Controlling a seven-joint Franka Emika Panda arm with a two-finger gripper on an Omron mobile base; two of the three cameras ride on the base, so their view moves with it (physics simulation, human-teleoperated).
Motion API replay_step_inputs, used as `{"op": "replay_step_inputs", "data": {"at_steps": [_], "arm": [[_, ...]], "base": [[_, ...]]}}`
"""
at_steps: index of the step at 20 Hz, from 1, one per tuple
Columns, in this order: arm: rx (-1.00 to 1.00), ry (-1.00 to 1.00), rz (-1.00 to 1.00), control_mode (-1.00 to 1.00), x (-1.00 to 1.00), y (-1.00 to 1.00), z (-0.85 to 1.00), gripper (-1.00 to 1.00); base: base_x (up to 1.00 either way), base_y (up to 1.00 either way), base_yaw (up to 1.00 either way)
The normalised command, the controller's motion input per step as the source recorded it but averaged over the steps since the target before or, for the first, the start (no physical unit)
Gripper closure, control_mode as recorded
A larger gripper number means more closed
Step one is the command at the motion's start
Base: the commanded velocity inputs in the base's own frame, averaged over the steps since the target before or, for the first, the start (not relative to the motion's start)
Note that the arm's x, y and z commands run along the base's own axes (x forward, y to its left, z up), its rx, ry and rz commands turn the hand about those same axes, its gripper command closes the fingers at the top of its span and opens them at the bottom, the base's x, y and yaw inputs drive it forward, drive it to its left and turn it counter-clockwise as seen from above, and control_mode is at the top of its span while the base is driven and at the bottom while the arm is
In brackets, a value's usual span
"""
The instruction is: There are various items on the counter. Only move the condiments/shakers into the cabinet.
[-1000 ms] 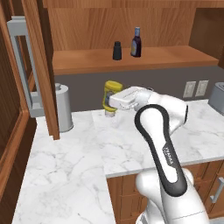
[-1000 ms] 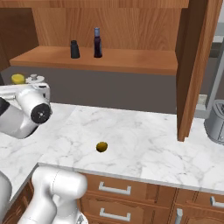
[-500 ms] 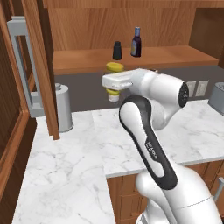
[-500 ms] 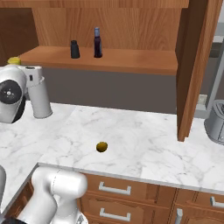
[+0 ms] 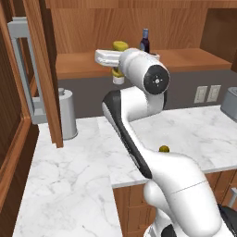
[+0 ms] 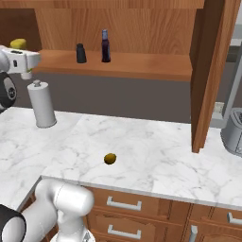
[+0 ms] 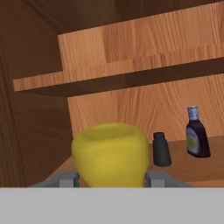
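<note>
Black shaker [image 7: 160, 149] and dark blue-capped bottle [image 7: 196, 133] sit on the wooden cabinet shelf [image 6: 142, 66]; my fingers [image 7: 65, 179] clamp the yellow squeeze bottle [image 7: 110, 154] beside it, last to go.

The white arm [image 5: 139, 134] rises from the lower right and bends up to the open cabinet [image 5: 92, 32]. Its tool [image 5: 116, 62] sits at the front edge of the plank shelf [image 5: 194, 60], closed on the yellow squeeze bottle [image 5: 120, 46], whose top shows above the hand. The dark bottle [image 5: 145, 40] stands on the shelf behind the arm's joint. On the counter [image 5: 69, 171], a steel canister [image 5: 67, 113] stands by the open door [image 5: 44, 69], and a small yellow-brown ball [image 5: 164, 149] lies just beside the arm.
</note>
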Motion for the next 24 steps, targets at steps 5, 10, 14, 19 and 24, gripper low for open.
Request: {"op": "replay_step_inputs", "data": {"at_steps": [5,10,14,19,24], "arm": [[0.0,0.04,-0.02,-1.0,0.09,0.0,0.02,1.0],[0.0,0.0,0.0,-1.0,0.48,0.0,-0.03,1.0],[0.0,0.0,0.0,-1.0,0.54,-0.05,-0.04,1.0],[0.0,0.0,0.0,-1.0,0.56,-0.04,-0.02,1.0],[-0.05,0.0,0.0,-1.0,0.49,0.0,-0.08,1.0]], "base": [[0.0,0.0,0.0],[0.0,0.0,0.0],[0.0,0.0,0.0],[0.0,0.0,0.0],[0.0,0.0,0.0]]}}
